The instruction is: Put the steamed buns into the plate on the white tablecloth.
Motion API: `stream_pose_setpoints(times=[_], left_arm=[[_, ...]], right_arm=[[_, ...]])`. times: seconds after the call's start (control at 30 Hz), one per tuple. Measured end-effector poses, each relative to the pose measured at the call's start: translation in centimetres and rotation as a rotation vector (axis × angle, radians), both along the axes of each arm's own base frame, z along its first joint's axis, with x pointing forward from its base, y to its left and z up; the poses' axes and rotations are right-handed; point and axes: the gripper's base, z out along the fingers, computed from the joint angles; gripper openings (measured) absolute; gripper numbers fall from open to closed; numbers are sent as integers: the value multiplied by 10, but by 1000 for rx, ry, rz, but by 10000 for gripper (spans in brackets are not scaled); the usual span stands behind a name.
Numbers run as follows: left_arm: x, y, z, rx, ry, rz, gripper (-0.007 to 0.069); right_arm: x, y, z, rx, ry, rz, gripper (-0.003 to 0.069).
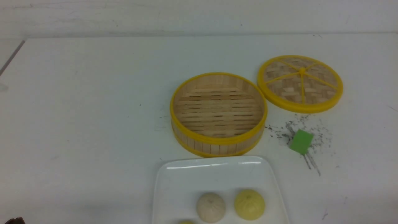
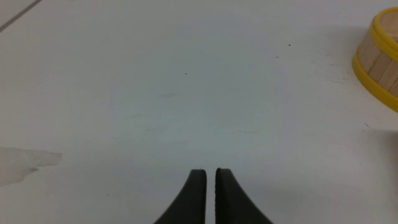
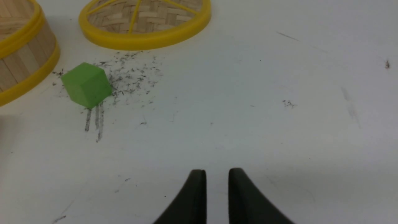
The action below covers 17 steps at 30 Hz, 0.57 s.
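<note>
Front view: white bun (image 1: 210, 207) and two yellow buns (image 1: 249, 204) on the plate (image 1: 217, 174) at the desk's near edge; steamer (image 1: 218, 113) empty. My left hand (image 2: 210, 174) nearly closed, right hand (image 3: 217, 174) slightly parted, both hold nothing. Step: finishing, I judge. Next: pull both arms clear.

no readable text, labels, numbers

Three steamed buns (image 1: 210, 207), one plate (image 1: 174, 186), one steamer basket (image 1: 217, 113), one woven lid (image 1: 300, 83), one green cube (image 1: 301, 142)
</note>
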Motion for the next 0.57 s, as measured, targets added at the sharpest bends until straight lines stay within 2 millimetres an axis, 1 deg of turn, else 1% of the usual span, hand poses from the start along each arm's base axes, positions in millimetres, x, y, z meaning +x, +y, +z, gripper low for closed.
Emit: stream_pose_setpoints(times=[0.57], left_arm=[[0,0,0,2,0,0,91]], right_arm=[[0,0,0,0,0,0,153]])
